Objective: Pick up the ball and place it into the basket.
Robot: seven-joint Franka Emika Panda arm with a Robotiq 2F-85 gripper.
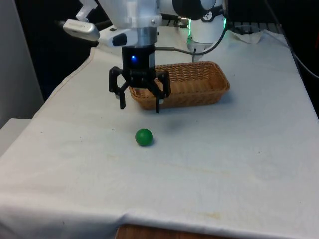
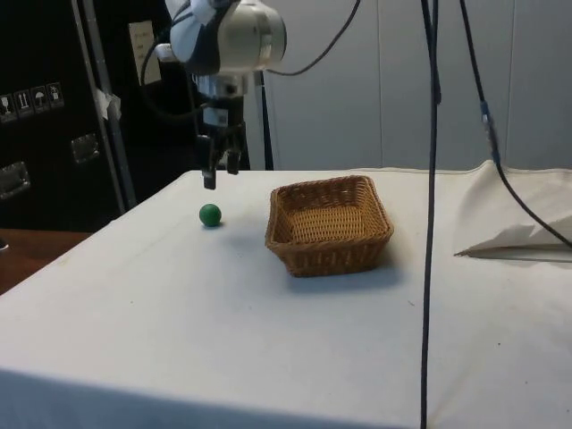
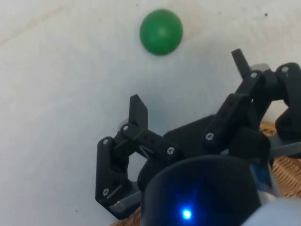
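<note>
The gripper [image 1: 140, 105] hung above the cloth with its fingers spread wide, holding and touching nothing. The green ball [image 1: 143, 137] lay on the white cloth [image 1: 224, 159] apart from the fingers, near the wicker basket [image 1: 209, 82] but not touching it. In the side view the gripper [image 2: 220, 170] stood above and just beyond the ball [image 2: 210, 214], with the basket [image 2: 331, 223] well clear to one side. Bare cloth lay around the ball on all sides.

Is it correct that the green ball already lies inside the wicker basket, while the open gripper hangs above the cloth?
Not quite. The green ball lies on the white cloth, outside the wicker basket, as the front view shows. The open gripper does hang above the cloth.
</note>
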